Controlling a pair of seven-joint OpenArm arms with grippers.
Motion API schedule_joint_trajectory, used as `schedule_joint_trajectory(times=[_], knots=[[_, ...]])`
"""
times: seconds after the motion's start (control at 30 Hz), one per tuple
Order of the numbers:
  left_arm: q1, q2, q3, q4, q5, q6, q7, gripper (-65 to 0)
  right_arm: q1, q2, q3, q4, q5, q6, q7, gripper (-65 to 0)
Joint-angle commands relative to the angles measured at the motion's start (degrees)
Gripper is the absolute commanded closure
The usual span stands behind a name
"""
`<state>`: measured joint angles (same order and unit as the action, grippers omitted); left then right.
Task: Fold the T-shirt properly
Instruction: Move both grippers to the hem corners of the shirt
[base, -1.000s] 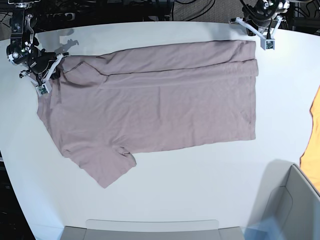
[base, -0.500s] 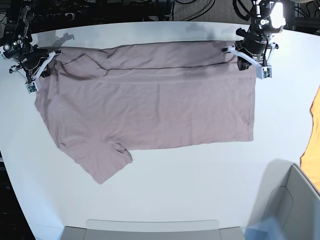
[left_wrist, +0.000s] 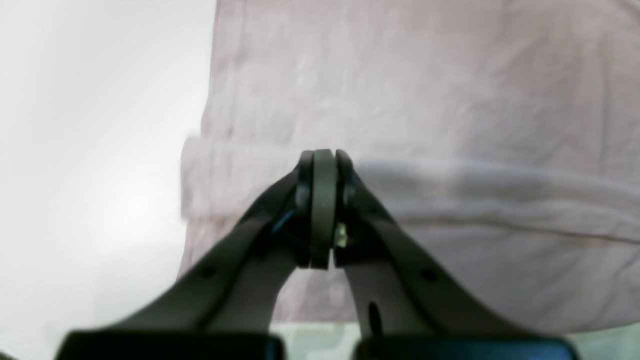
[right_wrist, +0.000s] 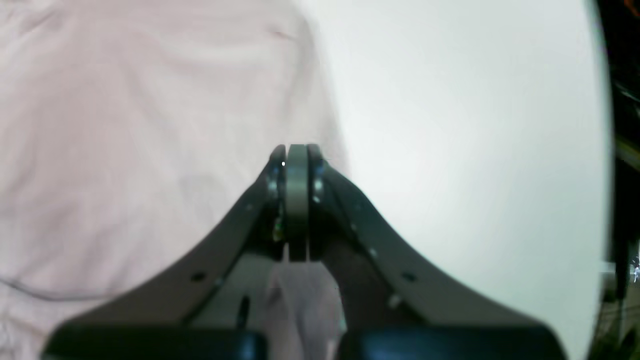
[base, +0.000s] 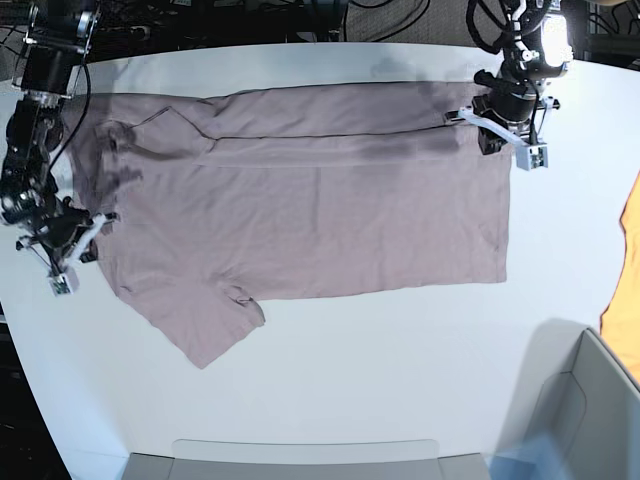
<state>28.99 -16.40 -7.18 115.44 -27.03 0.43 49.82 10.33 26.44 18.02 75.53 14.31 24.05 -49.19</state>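
Base view shows one dusty mauve cotton T-shirt (base: 310, 200) spread on the white bench (base: 400, 360); no writing is legible. Left gripper (base: 497, 135) and right gripper (base: 70, 250) each pinch its cloth.

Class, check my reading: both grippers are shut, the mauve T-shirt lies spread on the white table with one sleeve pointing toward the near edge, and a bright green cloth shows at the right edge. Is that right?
Not quite. The cloth at the right edge is bright orange, not green, as the base view shows. The rest holds: the left gripper and right gripper are shut, and the T-shirt lies spread on the white table, one sleeve toward the near edge.
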Motion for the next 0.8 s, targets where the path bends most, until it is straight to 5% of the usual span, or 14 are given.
schedule_joint_trajectory(times=[0.0, 0.17, 0.27, 0.37, 0.53, 0.77], knots=[[-0.3, -0.6, -0.2, 0.9, 0.1, -0.2, -1.2, 0.0, 4.3, 0.5, -2.1, -3.6, -1.4, -0.4, 2.9, 0.0], [0.1, -0.6, -0.2, 0.7, 0.1, -0.2, -1.2, 0.0, 14.2, -2.4, -7.4, -23.4, -6.4, -2.3, 12.1, 0.0], [0.1, -0.6, -0.2, 0.7, 0.1, -0.2, -1.2, 0.0, 15.7, -2.9, -7.8, -28.1, -6.5, -7.0, 12.0, 0.0], [0.1, -0.6, -0.2, 0.6, 0.1, -0.2, -1.2, 0.0, 13.2, -2.9, -8.0, -28.4, -6.6, -8.2, 11.2, 0.0], [0.0, -0.8, -0.2, 0.3, 0.1, -0.3, -1.2, 0.0, 4.0, -2.7, -7.4, -21.9, -6.4, -8.2, 3.3, 0.0], [0.1, -4.2, 0.8, 0.2, 0.0, -0.3, -1.2, 0.0, -14.6, -4.2, -7.1, 2.9, -6.3, -8.1, -3.3, 0.0]])
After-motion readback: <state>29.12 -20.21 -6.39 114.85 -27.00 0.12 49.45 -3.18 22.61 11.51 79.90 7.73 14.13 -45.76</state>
